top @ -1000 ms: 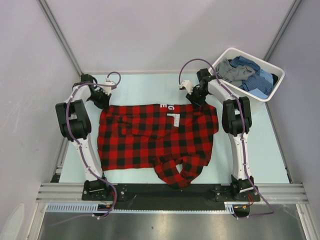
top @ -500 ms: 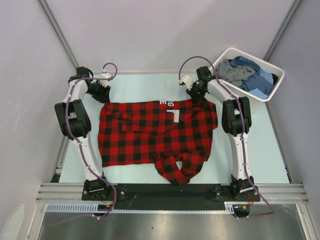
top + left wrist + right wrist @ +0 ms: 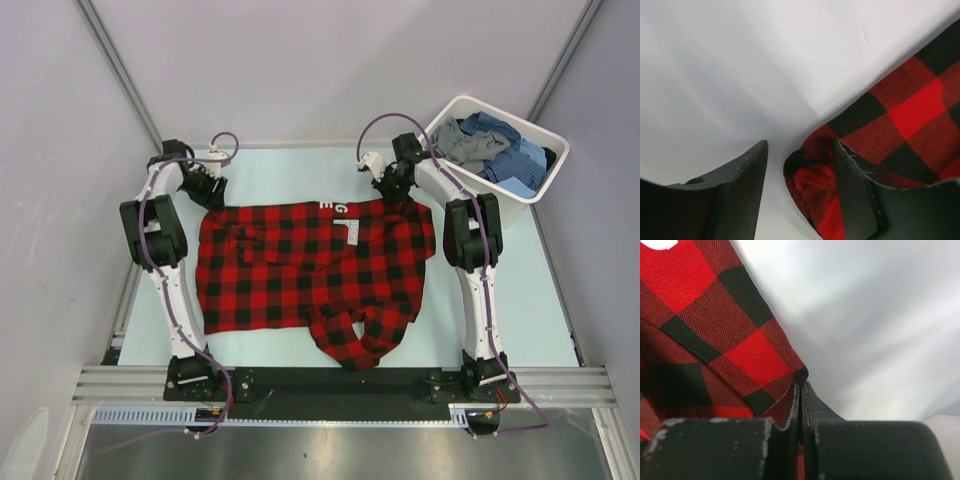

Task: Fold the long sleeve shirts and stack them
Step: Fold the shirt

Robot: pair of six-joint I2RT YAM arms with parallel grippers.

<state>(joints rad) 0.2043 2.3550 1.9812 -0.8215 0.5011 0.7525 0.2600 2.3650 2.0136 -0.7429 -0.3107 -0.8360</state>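
Top external view: a red-and-black check shirt (image 3: pixel 315 270) lies spread across the middle of the pale bench (image 3: pixel 290 175), its near hem bunched into a rumpled fold right of centre. From my console I see both arms stretched from their bases at the near edge to the shirt's two far corners, elbows raised and wrists tipped down. On the left wrist camera the left fingers (image 3: pixel 742 190) stand parted. The shirt's crumpled corner lies loose between them, touching one finger and clear of the other. On the right wrist camera the right fingers (image 3: pixel 812 412) are pressed together, pinching the cloth's edge at the far right corner. Beyond the right arm, a white tub (image 3: pixel 518 207) sits at the bench's far right corner, heaped with blue check and grey shirts (image 3: pixel 495 150).
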